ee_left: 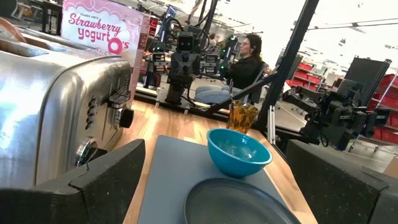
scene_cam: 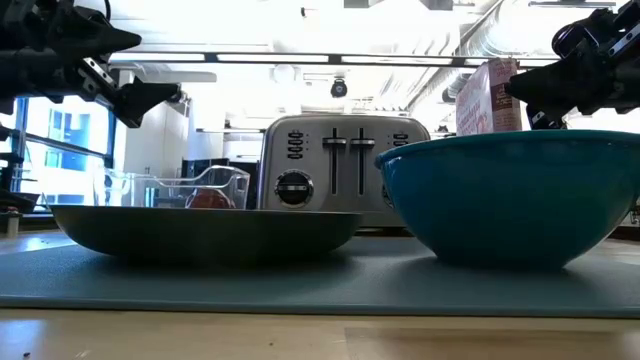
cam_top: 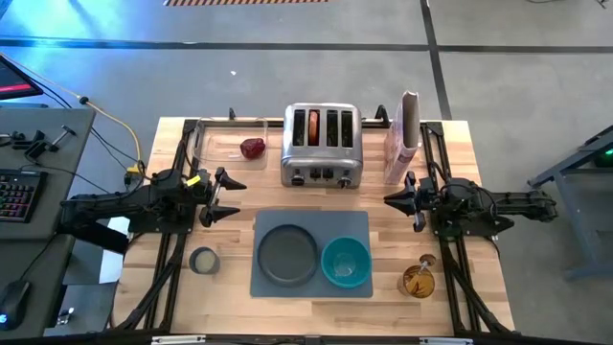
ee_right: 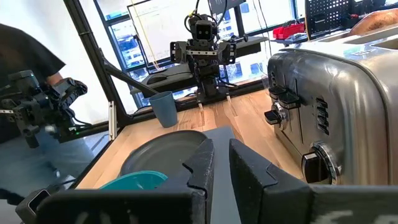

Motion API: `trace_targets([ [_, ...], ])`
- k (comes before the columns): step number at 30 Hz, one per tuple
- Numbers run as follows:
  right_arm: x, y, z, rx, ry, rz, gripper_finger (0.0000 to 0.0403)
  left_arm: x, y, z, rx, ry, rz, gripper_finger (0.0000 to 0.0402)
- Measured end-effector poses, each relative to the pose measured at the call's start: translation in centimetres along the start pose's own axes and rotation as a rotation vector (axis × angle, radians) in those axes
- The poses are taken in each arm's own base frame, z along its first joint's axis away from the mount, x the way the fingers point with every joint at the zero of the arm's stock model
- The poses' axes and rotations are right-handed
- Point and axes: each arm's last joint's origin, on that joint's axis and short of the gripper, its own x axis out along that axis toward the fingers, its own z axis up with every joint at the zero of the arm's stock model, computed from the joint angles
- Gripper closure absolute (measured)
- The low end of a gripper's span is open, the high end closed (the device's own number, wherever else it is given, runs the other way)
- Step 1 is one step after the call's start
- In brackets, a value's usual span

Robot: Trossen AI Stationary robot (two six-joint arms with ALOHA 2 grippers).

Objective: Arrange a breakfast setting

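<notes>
The glass (cam_top: pixel 419 280) at the mat's right holds something indistinct.

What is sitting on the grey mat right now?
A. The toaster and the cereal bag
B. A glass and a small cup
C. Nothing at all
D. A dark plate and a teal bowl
D: seen from above, the dark grey plate and the teal bowl sit side by side on the grey mat, in front of the toaster.

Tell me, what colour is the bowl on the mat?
Teal. The bowl shows it best in the left wrist view.
</notes>
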Motion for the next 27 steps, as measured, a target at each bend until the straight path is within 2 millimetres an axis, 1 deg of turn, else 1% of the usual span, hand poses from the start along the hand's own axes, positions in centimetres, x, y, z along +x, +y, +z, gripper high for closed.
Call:
trace_targets([
  [21, 0.0, 0.01, 0.01, 0.0, -0.001, 0.001, 0.0366, 0.0, 0.0, 0.0, 0.0, 0.0, 0.001, 0.0021],
  [27, 0.0, 0.0, 0.01, 0.0, 0.0, 0.0, 0.0366, 0.0, 0.14, 0.04, 0.0, -0.015, 0.049, 0.0021],
])
